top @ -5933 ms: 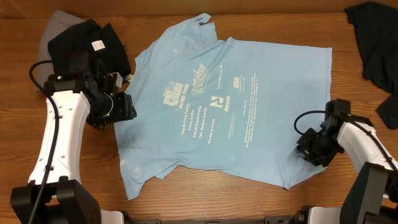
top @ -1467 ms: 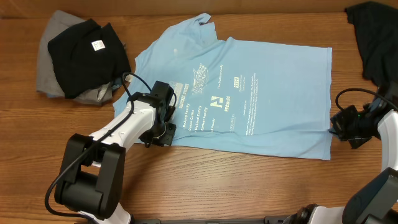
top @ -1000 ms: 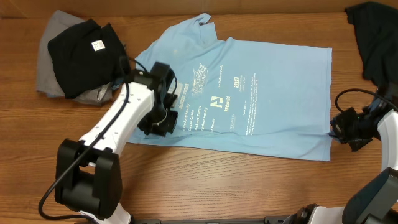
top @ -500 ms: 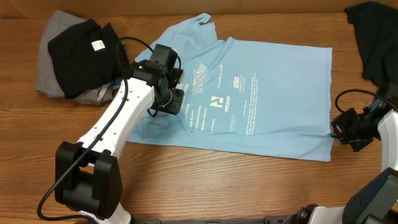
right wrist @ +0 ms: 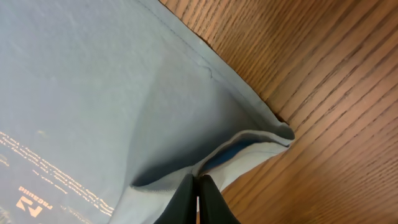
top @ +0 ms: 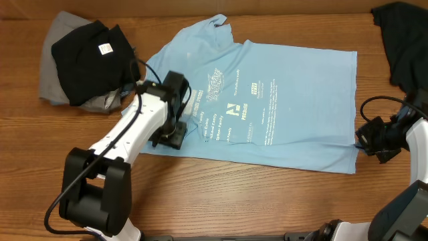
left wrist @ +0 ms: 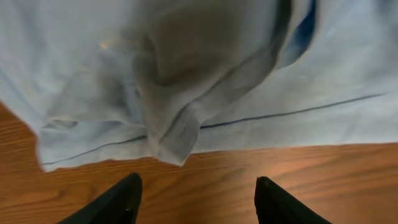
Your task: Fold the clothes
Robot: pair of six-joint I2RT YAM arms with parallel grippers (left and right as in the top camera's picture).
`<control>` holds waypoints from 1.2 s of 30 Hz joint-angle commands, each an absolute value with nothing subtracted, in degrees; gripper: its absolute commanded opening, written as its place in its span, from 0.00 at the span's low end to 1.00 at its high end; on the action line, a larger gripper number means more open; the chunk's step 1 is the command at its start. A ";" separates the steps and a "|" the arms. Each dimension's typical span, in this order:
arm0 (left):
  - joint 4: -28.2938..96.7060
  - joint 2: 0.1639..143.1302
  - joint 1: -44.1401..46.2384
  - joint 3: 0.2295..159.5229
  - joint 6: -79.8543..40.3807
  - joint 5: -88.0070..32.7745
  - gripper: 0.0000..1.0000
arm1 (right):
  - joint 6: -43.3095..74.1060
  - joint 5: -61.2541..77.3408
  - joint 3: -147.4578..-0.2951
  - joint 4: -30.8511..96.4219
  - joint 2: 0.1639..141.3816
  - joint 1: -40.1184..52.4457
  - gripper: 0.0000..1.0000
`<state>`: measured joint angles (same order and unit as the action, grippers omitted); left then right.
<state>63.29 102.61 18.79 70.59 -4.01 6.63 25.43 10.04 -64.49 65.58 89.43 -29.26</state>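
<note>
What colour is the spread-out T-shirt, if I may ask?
Light blue T-shirt, pale lettering; clearest overhead.

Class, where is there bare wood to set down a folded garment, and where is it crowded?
Widest bare table: the front strip below the blue T-shirt. Also the front left corner. Crowded: back left, the black and grey pile by the sleeve; back right, a dark garment.

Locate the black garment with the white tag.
Overhead, upper left: the black garment lies atop a grey garment, beside the sleeve of the light blue T-shirt.
</note>
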 commanded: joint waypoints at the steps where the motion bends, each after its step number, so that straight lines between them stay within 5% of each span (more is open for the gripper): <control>1: 59.81 101.60 18.72 66.72 -5.58 9.17 0.59 | 25.21 9.47 -65.60 65.47 88.25 -29.36 0.04; 12: 51.86 101.89 16.84 63.68 -10.68 11.99 0.54 | 25.23 9.47 -65.60 65.45 88.25 -29.36 0.04; 14: 51.00 101.91 16.84 62.78 -10.72 12.01 0.46 | 25.23 9.47 -65.60 65.45 88.25 -29.36 0.04; 19: 51.35 101.86 16.73 63.26 -10.81 12.21 0.04 | 25.23 9.47 -65.60 65.36 88.25 -29.39 0.04; 28: 70.24 99.00 13.34 76.14 -15.29 13.13 0.04 | 22.04 9.02 -66.92 68.42 86.37 -29.43 0.04; 36: 72.55 93.49 11.00 81.89 -14.79 14.85 0.04 | 22.74 7.68 -67.24 70.81 83.88 -29.43 0.04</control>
